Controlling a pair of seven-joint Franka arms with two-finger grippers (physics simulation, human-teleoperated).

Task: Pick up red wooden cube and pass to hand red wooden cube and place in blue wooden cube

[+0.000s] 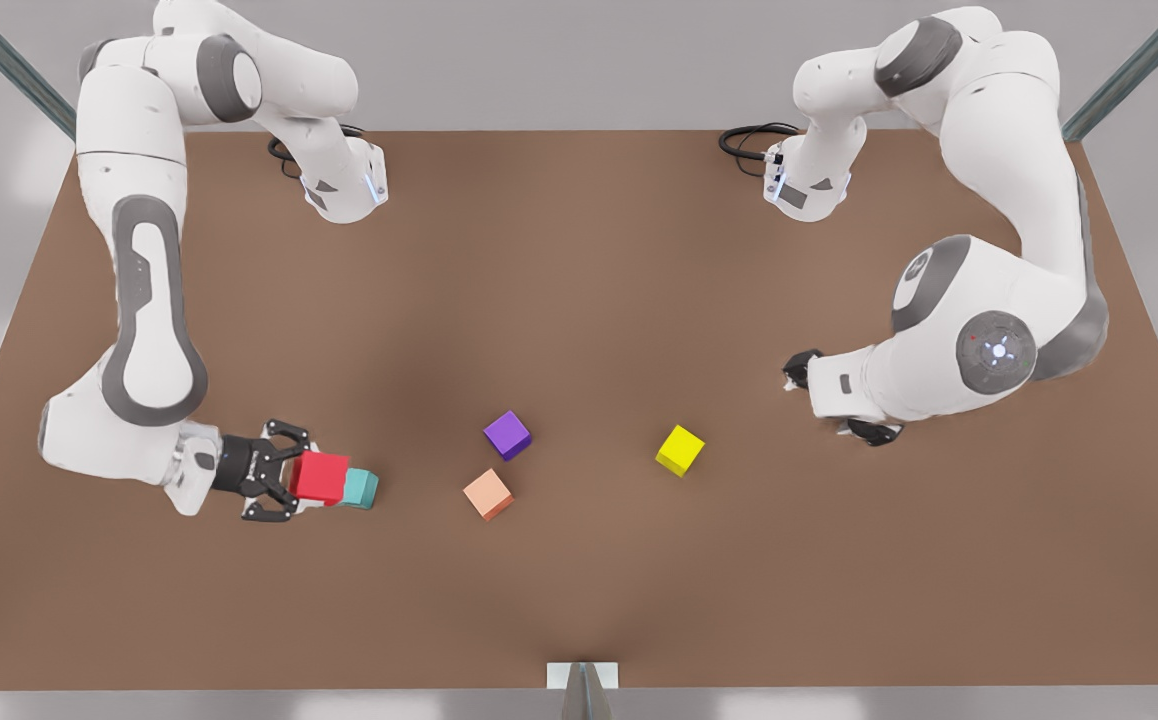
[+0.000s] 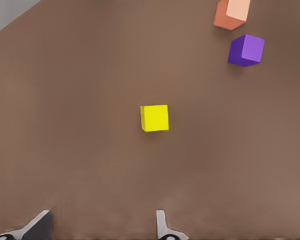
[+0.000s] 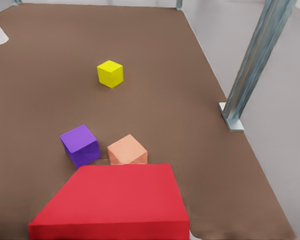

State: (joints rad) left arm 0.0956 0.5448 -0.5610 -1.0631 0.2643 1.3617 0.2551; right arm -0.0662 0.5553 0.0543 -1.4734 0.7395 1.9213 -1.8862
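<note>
front view: a brown counter carries two white franka arms and five small cubes.
right gripper: at the front view's left, low near the counter's front edge; its black jaws are closed on the red wooden cube, one on each side.
red wooden cube: held in the right gripper's jaws, beside the blue wooden cube in the front view and covering only its left part; whether the two touch cannot be told.
blue wooden cube: teal, on the counter, showing beside the red wooden cube on the side toward the middle of the counter.
right wrist view: the red wooden cube sits large in the foreground, with the purple cube, the salmon-orange cube and the yellow cube beyond it.
left gripper: at the front view's right, low over the counter near the yellow cube but apart from it; this arm waits.
left wrist view: two fingertips stand wide apart with bare counter between them, holding nothing; the yellow cube lies ahead.
purple cube: near the counter's middle, just beside the salmon-orange cube.
</note>
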